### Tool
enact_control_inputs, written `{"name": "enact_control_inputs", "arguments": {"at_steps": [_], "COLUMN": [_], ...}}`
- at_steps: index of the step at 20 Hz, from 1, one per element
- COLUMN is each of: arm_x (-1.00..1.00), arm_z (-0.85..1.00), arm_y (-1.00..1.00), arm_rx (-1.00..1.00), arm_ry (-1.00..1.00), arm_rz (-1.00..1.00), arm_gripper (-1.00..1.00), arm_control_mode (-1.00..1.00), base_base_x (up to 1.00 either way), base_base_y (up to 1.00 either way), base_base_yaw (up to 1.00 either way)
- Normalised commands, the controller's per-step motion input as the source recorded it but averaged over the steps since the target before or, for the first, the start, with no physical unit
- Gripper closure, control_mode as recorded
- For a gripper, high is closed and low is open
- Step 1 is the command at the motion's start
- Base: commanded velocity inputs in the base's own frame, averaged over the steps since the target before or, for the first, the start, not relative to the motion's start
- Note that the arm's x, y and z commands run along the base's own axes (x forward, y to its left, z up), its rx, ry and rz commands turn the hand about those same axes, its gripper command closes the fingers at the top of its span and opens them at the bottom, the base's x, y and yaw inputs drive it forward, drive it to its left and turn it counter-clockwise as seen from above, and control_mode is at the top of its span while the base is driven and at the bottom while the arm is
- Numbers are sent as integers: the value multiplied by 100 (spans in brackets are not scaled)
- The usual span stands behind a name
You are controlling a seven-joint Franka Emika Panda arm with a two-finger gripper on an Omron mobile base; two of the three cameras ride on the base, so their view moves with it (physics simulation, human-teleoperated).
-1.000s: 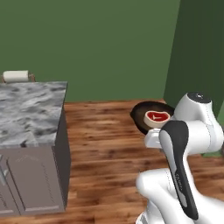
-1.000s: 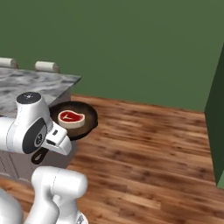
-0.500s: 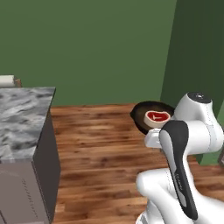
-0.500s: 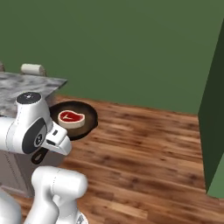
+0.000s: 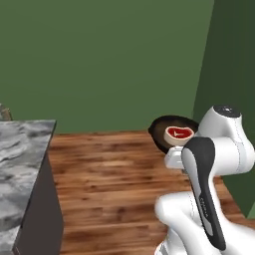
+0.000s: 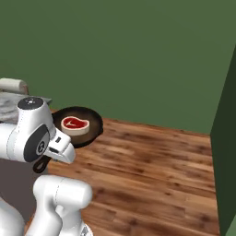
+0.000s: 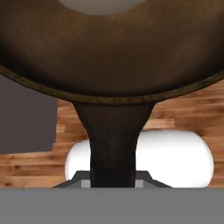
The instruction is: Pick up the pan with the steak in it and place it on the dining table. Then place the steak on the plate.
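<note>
The hand [image 7: 113,181] has the pan [image 7: 109,52] by its stubby handle, which runs straight down into the grip at the bottom of the hand view. The fingers themselves are mostly hidden behind that handle, but they look clamped tight around it, since the pan is hanging in mid-air with nothing under it.

From the base views, the pan [image 5: 172,132] sits out in front of the arm's upper joints, carried roughly level above the wooden floor [image 6: 156,166]. That makes sense: keep it flat and the steak [image 6: 75,124] stays put in the middle instead of sliding to the rim. It's still lying flat in there, red with the pale fat edge showing.

A marbled counter [image 5: 20,169] pokes in at the left of the left base view, well apart from the pan. Can't tell from here if that's the dining table or the other one. My read is we're mid-carry, pan not set down yet, steak-to-plate step untouched.
</note>
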Motion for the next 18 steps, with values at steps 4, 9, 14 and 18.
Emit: {"name": "enact_control_inputs", "arguments": {"at_steps": [4, 9, 14, 18], "arm_x": [0, 0, 0, 0], "arm_z": [0, 0, 0, 0], "arm_y": [0, 0, 0, 0], "arm_rx": [0, 0, 0, 0], "arm_ry": [0, 0, 0, 0], "arm_rz": [0, 0, 0, 0], "arm_gripper": [100, 100, 100, 100], "arm_control_mode": [100, 100, 100, 100], "base_base_x": [100, 100, 100, 100], "base_base_y": [-21, -22, -20, -20], "base_base_yaw": [2, 3, 3, 2]}}
